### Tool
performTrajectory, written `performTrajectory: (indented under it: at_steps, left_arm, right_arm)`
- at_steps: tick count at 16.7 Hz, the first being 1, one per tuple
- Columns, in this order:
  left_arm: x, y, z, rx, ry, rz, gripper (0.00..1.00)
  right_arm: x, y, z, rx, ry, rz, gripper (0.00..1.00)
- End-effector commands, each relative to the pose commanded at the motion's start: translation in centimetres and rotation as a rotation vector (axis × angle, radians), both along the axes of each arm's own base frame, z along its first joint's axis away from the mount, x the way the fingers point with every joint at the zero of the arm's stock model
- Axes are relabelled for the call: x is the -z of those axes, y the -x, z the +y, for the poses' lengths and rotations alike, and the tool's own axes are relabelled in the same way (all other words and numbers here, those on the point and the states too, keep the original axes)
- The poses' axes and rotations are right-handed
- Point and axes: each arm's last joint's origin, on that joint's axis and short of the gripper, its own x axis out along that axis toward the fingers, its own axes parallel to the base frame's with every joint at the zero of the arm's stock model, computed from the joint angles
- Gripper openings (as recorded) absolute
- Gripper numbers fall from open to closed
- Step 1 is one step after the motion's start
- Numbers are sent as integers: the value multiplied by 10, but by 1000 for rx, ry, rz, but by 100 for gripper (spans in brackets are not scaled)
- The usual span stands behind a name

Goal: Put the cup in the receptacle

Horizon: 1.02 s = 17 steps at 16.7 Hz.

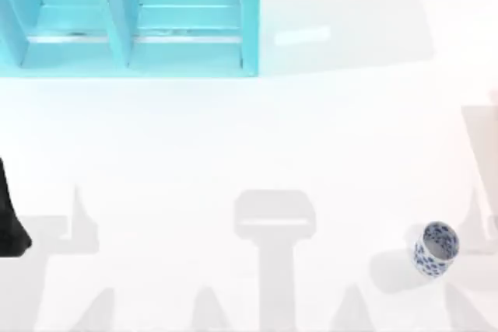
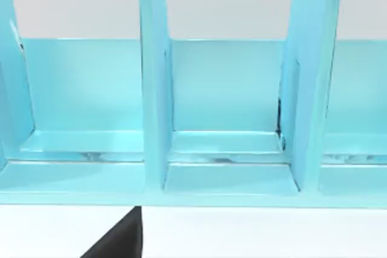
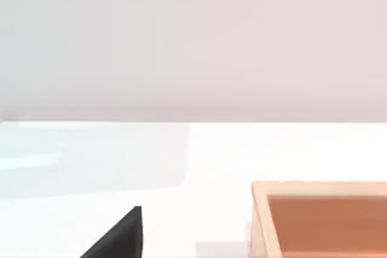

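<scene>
Sitting upright on the white desk (image 1: 249, 138) at about four o'clock in the top view, the small handleless white cup with dark-blue floral speckling (image 1: 435, 249) is untouched, well apart from the turquoise partitioned shelving (image 1: 132, 21) at eleven o'clock. A wooden orange-lined box (image 3: 320, 219) appears in the right wrist view, so choosing the wrong receptacle is one risk. I cannot tell either hand's opening; a misaligned approach could tip the light cup and send it rolling off the desk's near edge.

Left arm (image 1: 11, 223) parked at table's left edge (dark, low)
</scene>
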Motion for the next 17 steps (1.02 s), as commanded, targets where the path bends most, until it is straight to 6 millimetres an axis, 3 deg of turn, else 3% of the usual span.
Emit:
performTrajectory:
  at_steps: [4,7,12,17]
  left_arm:
    - [0,0,0,0,0,0,100]
    - [0,0,0,0,0,0,100]
    - [0,0,0,0,0,0,100]
    - [0,0,0,0,0,0,100]
  right_arm:
    - [-3,0,1,-11,-6,32,100]
    - [-17,-4,5,-39,-38,157,100]
    - [-53,-24,17,-90,-96,507,100]
    - [-80,-65,42,-107,-113,927,100]
